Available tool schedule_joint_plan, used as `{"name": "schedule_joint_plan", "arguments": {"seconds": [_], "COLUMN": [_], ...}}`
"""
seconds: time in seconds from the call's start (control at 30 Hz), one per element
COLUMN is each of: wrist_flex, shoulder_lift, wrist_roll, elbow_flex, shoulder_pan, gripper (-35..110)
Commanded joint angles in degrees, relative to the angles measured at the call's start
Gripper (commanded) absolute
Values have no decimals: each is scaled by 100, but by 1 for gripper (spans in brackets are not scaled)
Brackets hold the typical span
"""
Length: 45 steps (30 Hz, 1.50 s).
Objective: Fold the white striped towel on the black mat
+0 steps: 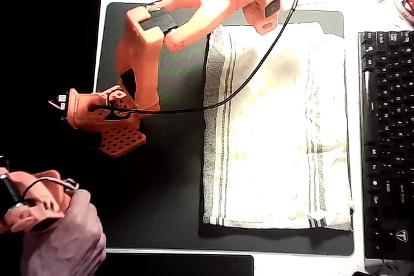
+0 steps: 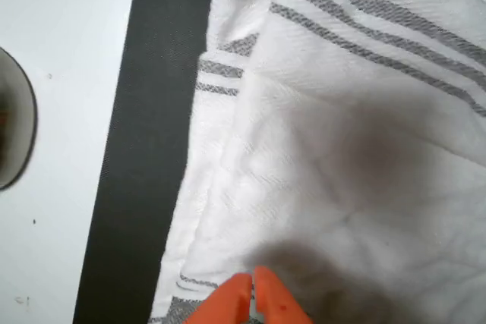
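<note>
White striped towel [image 1: 275, 127] flat on black mat [image 1: 162, 192].

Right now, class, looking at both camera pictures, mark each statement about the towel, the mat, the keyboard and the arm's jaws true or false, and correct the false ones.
1. The white striped towel lies on the black mat. True.
2. The towel covers the whole mat. False: in the overhead view the mat's left part is bare.
3. A black keyboard sits to the right of the towel in the overhead view. True.
4. The towel's stripes are red. False: they are grey.
5. In the wrist view the orange gripper has its jaws spread wide. False: the tips are nearly together, above the towel.
</note>
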Motion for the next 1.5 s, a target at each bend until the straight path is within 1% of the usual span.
{"name": "schedule_joint_plan", "arguments": {"seconds": [0.0, 0.07, 0.27, 0.37, 0.5, 0.6, 0.83, 1.07, 1.33, 1.47], "wrist_flex": [70, 211, 316, 264, 299, 237, 404, 308, 167, 105], "shoulder_lift": [-185, -299, -571, -817, -1230, -1380, -1389, -1679, -2294, -2461], "wrist_roll": [105, -62, -1143, -1371, -1318, -1187, -958, -940, -879, -870], "elbow_flex": [-457, -615, -712, -835, -1257, -1371, -1538, -1635, -1978, -2013], "shoulder_pan": [-202, -316, -466, -475, -439, -396, -264, 9, -53, -70], "gripper": [0, 0, 0, 0, 2, 10, 22, 22, 21, 15]}}
